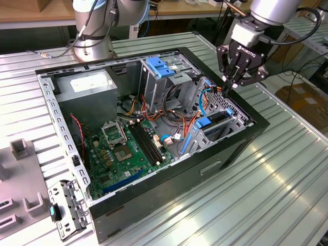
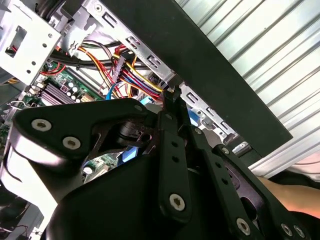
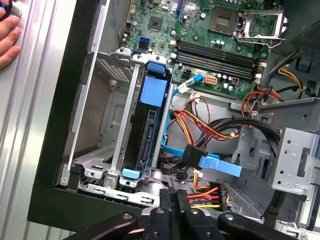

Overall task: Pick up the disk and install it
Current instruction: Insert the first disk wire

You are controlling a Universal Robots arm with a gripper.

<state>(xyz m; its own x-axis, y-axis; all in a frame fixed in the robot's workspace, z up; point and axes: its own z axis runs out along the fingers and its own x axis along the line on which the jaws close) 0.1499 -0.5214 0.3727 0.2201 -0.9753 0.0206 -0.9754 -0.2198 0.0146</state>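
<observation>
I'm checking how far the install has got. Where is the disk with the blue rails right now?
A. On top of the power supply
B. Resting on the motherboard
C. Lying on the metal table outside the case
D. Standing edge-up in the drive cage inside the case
D. In the first wrist view the disk stands on edge between the cage's metal walls, and the gripper is just off its end, holding the power cable's connector.

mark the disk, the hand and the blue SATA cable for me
disk [image 3: 150, 125]: first wrist view, edge face between its blue rails, seated in the cage.
hand [image 1: 231, 82]: exterior view, between the fingertips.
blue SATA cable [image 3: 220, 165]: first wrist view, flat connector end.
</observation>
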